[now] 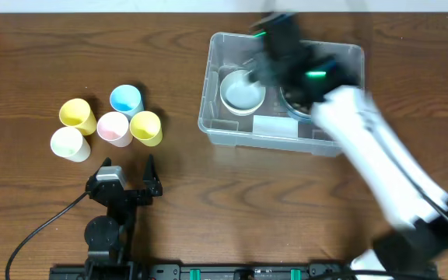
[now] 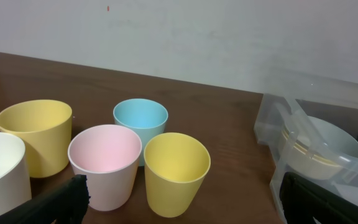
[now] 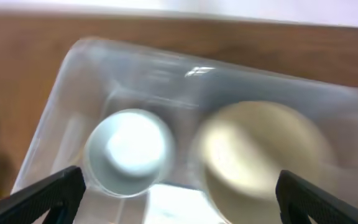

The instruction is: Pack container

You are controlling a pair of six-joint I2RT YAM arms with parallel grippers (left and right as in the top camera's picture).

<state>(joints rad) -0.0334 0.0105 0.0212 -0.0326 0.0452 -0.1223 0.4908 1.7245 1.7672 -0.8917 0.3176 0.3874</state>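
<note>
Cups five, container one, bowl stacks two inside

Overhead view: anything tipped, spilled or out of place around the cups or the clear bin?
Nothing stands out. The five small pastel plastic cups stand upright in a tight cluster, and the large clear plastic rectangular container sits flat, two stacks of round bowls upright inside. The right arm over it is motion-blurred, hiding part of one stack.
</note>
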